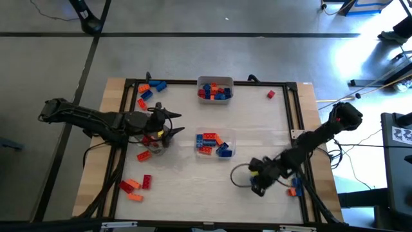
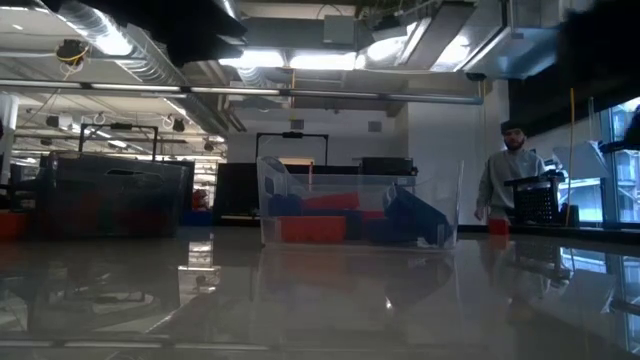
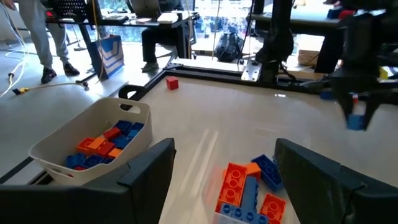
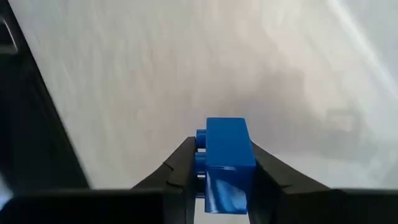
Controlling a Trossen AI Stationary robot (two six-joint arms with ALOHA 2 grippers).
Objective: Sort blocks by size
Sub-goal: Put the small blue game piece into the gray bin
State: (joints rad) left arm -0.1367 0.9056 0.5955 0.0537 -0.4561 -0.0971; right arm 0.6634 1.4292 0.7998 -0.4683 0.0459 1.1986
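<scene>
one blue block [image 4: 225, 155] in right gripper [image 4: 222, 163], left gripper [image 3: 227, 171] wide

Robotics lab: exposed ceiling ducts [image 2: 130, 60], framed worktable [image 1: 193, 187].

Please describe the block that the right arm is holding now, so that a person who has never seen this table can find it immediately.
Start at the wooden table and go to its right side, near the front edge, where the right gripper hangs above the white surface. Between its dark fingers sits one small blue block. Unlike most other blocks, it lies in no tray and no loose pile.
</scene>
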